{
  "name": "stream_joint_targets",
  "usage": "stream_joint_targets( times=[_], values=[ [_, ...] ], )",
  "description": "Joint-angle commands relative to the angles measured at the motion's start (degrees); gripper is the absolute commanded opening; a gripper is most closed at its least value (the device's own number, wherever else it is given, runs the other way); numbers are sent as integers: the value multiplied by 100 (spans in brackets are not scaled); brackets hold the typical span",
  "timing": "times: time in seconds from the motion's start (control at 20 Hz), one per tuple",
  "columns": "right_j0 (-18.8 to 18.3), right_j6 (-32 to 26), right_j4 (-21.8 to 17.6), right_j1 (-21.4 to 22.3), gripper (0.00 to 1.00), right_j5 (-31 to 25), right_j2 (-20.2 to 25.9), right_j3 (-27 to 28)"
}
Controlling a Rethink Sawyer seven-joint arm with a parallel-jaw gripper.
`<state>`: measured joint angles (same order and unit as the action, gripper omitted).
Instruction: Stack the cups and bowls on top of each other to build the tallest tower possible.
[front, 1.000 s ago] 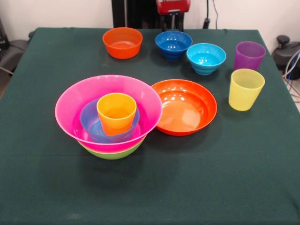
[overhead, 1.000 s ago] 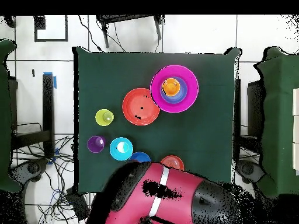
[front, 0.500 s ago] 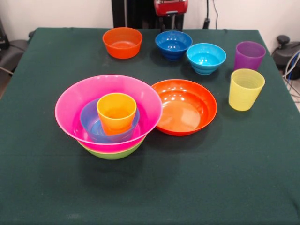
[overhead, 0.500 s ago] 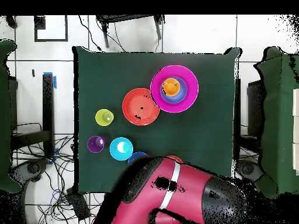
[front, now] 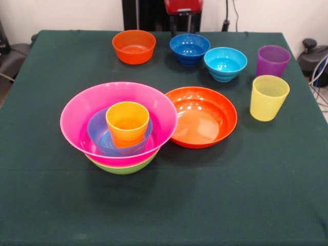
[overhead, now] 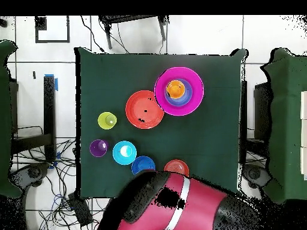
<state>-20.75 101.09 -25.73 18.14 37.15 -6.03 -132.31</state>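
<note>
Looking at my feeds, I see the tower (front: 119,130) near the worktop's (front: 61,205) middle: the lime bowl (front: 123,167) under the pink bowl (front: 97,107), a small blue bowl (front: 95,129) nested inside, and the orange cup (front: 127,123) upright in it. Just beside the pink bowl lies the shallow orange bowl (front: 202,117), rims nearly touching. Along the far edge stand the small orange bowl (front: 134,46), dark blue bowl (front: 189,48) and cyan bowl (front: 225,63), then the purple cup (front: 272,60) with the yellow cup (front: 268,97) near it. My end effector (front: 181,24) (only its lower part shows) sits behind the dark blue bowl; it is open.
</note>
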Motion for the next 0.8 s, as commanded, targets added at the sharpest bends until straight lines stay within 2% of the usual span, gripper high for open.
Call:
stream_joint_targets(
  times=[0.05, 0.2, 0.4, 0.8],
  values=[
    [-38, 942, 0, 860, 100, -335, 421, 144],
    [-128, 958, -29, 1197, 100, -578, 527, 14],
    [-170, 1005, -15, 1442, 100, -695, 605, -120],
    [-120, 1032, -16, 1136, 100, -522, 574, 35]
  ],
)
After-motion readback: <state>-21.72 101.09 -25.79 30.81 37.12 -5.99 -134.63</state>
